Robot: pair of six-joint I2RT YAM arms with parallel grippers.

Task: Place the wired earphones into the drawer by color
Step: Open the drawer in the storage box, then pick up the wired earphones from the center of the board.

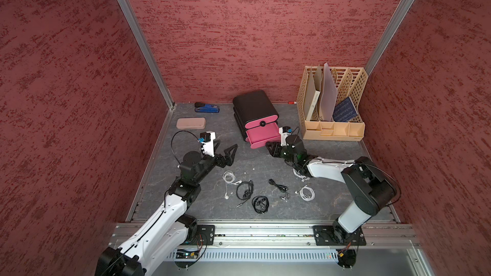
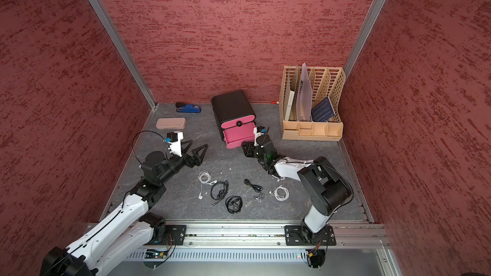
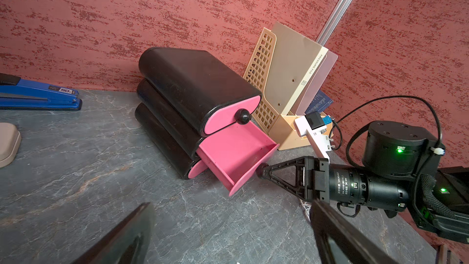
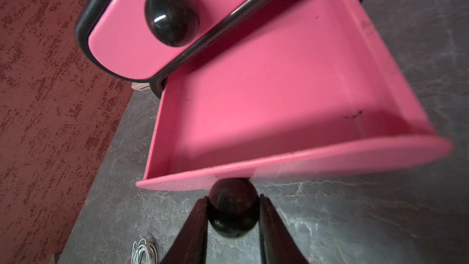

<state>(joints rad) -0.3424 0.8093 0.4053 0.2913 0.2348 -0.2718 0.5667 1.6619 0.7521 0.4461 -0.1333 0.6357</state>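
The drawer [image 1: 255, 107] is a black cabinet with pink fronts; its middle tray [image 3: 236, 153] is pulled out and empty. My right gripper [image 4: 233, 199] is shut on that tray's round black knob [image 4: 233, 214], as the left wrist view also shows [image 3: 264, 171]. My left gripper [image 1: 227, 143] hovers open and empty left of the cabinet, its fingers [image 3: 127, 234] wide apart. The wired earphones lie on the table nearer the front: white coils [image 1: 229, 176] [image 1: 307, 193], black coils [image 1: 245, 190] [image 1: 260, 204] [image 1: 279, 187], and white cable [image 4: 144, 252] under my right arm. No red ones show.
A beige lattice file rack [image 1: 333, 102] with folders stands right of the cabinet, close behind my right arm. A blue stapler [image 1: 206, 107] and a beige case [image 1: 190, 123] lie at the back left. Red walls close in three sides.
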